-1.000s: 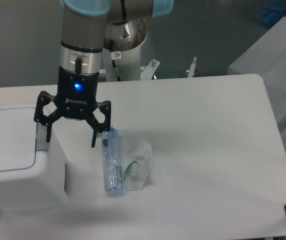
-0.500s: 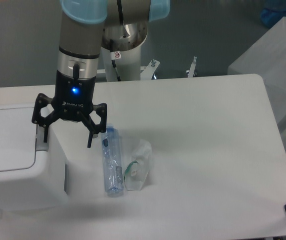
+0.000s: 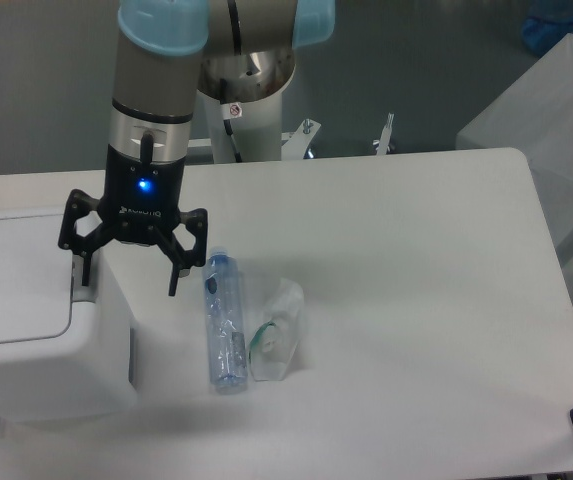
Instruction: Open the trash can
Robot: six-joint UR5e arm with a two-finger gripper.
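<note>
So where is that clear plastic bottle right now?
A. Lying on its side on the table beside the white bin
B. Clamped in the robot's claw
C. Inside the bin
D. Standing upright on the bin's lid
A: the bottle lies flat on the table just right of the trash can, while the gripper hangs open and empty above the bin's right edge.

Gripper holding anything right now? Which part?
Nothing held. The gripper is open, fingers spread over the right edge of the trash can, with nothing between them.
</note>
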